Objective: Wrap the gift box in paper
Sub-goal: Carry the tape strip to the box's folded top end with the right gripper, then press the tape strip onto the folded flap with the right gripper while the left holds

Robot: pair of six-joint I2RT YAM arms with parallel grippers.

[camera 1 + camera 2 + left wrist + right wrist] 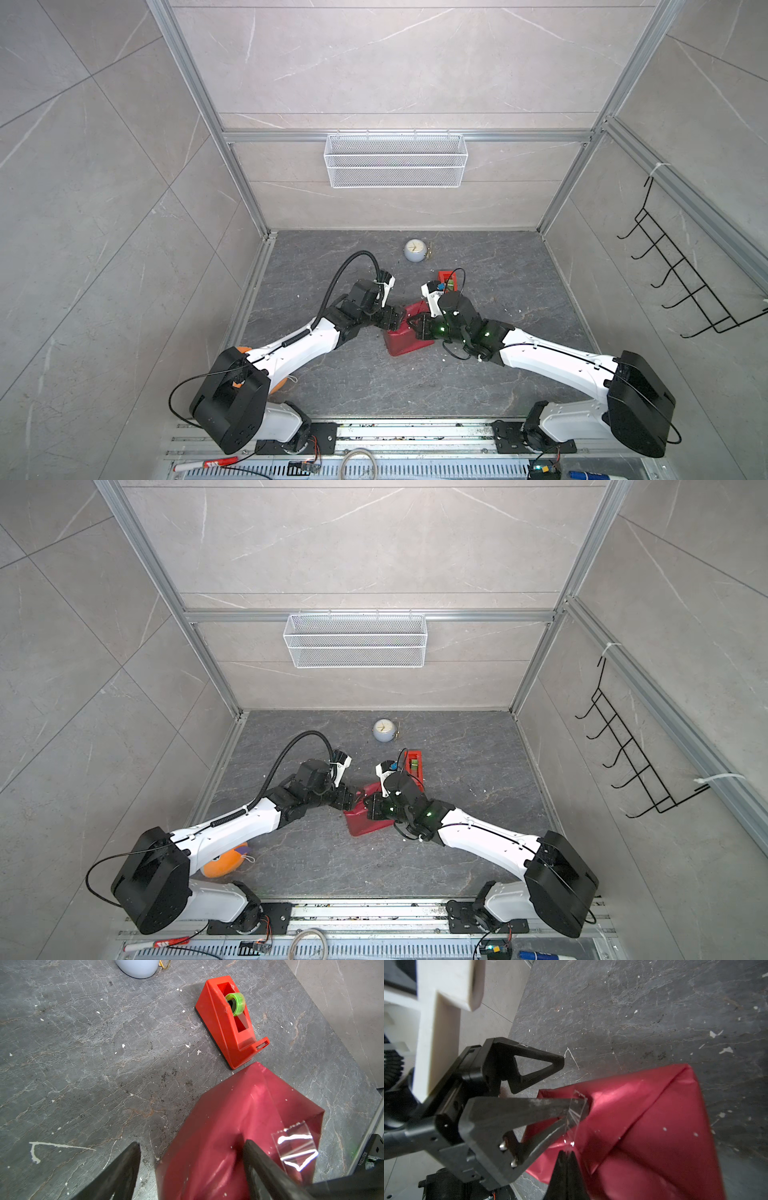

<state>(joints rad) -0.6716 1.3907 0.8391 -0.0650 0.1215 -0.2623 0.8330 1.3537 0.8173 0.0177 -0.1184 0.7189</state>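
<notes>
Grey worktop (83, 1064), paper (239, 1126) folded round gift box. Left end effector (191, 1144) spread, pinning fold; right end effector (566, 1157) pinching tape strip (295, 1145). Risk: tape catching left finger (259, 1163), fold springing.

The left gripper (401, 319) and right gripper (412, 327) meet over the folded paper (405, 345) mid-table, closing off both its sides. The tape dispenser (220, 1022) stands just beside its far corner, with the clock (415, 250) farther back. Bare tabletop (519, 282) lies open to the right, left and front.
</notes>
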